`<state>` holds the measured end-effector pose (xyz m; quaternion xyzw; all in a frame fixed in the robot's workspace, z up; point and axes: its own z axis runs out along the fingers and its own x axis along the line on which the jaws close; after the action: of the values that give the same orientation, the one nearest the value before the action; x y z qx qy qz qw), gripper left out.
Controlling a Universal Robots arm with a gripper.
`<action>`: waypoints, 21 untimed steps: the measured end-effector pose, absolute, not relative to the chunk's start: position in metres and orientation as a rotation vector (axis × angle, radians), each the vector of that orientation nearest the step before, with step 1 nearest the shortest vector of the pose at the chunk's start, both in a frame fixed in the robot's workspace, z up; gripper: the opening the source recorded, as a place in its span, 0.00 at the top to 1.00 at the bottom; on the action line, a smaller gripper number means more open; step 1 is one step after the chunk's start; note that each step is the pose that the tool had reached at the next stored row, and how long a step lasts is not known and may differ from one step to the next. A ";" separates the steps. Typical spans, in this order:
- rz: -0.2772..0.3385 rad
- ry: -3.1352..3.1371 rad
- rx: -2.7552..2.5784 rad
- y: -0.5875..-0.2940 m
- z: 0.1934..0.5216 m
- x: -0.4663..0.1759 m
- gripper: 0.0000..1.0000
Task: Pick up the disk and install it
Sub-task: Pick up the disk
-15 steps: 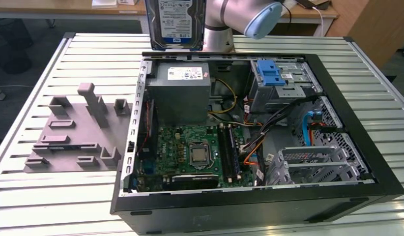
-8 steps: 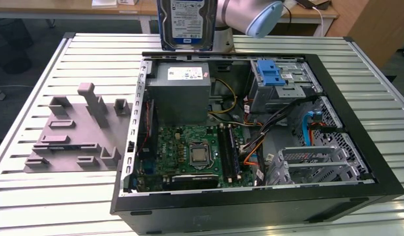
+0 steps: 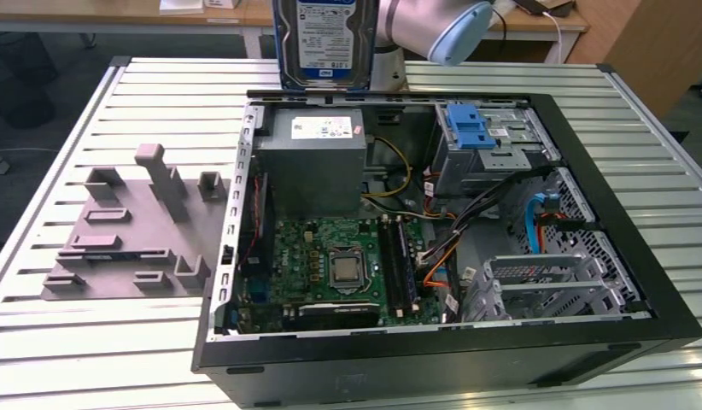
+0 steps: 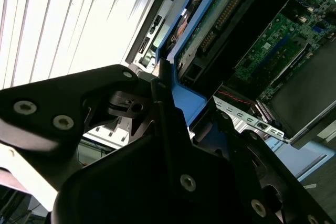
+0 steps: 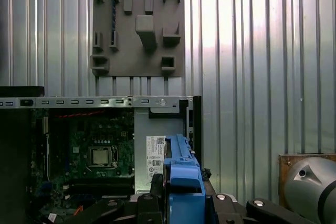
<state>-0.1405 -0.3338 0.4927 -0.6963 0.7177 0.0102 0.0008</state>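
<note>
The disk (image 3: 323, 43) hangs upright in the air above the far edge of the open computer case, its white-and-blue label facing the exterior view, framed by its blue carrier. In both wrist views the black fingers (image 5: 157, 188) press on either side of the blue carrier (image 5: 181, 179), so my gripper (image 5: 181, 203) is shut on the disk. The second wrist view shows the disk's circuit-board side (image 4: 210, 24) and the carrier's edge (image 4: 186, 103) running out from my gripper (image 4: 191, 124). The grey arm joint (image 3: 442, 26) sits just to the exterior view's right of the disk.
The open computer case (image 3: 624, 213) lies on a slatted metal table (image 3: 101, 342). Inside it are a grey power-supply box (image 3: 317, 158), a green motherboard (image 3: 328, 265), a drive cage with a blue latch (image 3: 482, 137) and loose cables. A grey fixture plate (image 3: 129, 231) lies at the exterior view's left.
</note>
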 end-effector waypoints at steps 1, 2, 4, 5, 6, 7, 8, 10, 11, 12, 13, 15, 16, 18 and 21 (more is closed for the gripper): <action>0.032 2.253 -2.187 -0.334 0.493 -0.140 0.64; 0.032 2.253 -2.187 -0.334 0.493 -0.140 0.64; 0.032 2.253 -2.187 -0.334 0.493 -0.140 0.64; 0.032 2.253 -2.187 -0.334 0.493 -0.140 0.64; 0.032 2.253 -2.187 -0.334 0.493 -0.139 0.64; 0.032 2.253 -2.187 -0.334 0.493 -0.138 0.64; 0.032 2.253 -2.187 -0.334 0.493 -0.136 0.64; 0.032 2.253 -2.187 -0.334 0.493 -0.134 0.64; 0.032 2.253 -2.187 -0.334 0.493 -0.133 0.64; 0.032 2.253 -2.187 -0.334 0.493 -0.132 0.64; 0.032 2.253 -2.187 -0.334 0.493 -0.130 0.64; 0.032 2.253 -2.187 -0.334 0.493 -0.128 0.64; 0.032 2.253 -2.187 -0.334 0.493 -0.127 0.64; 0.032 2.253 -2.187 -0.334 0.493 -0.124 0.64; 0.032 2.253 -2.187 -0.334 0.493 -0.122 0.64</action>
<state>-0.1218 -0.3339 0.4928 -0.6964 0.7176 0.0102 0.0007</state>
